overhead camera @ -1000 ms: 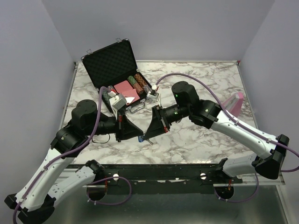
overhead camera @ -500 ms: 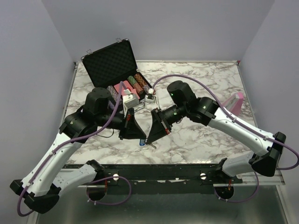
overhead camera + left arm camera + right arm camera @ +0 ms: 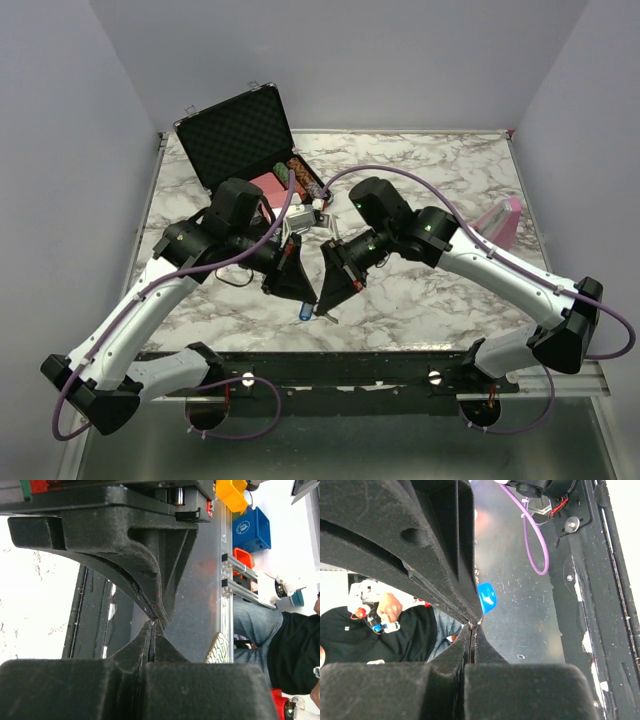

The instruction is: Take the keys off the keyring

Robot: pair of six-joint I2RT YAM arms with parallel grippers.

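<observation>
Over the marble surface (image 3: 450,290)'s near edge, the left tool (image 3: 306,298) and right tool (image 3: 323,306) are both pinched tight, tips nearly meeting; what each clamps is too small to tell. The keys (image 3: 305,312), tiny with a blue piece (image 3: 486,598), hang between them; a slipping pull could drop them off the edge.

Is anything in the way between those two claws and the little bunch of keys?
Nothing visible does. The left gripper and right gripper both have their tips at the keys; the blue piece sits right beside the right gripper's shut tips.
</observation>
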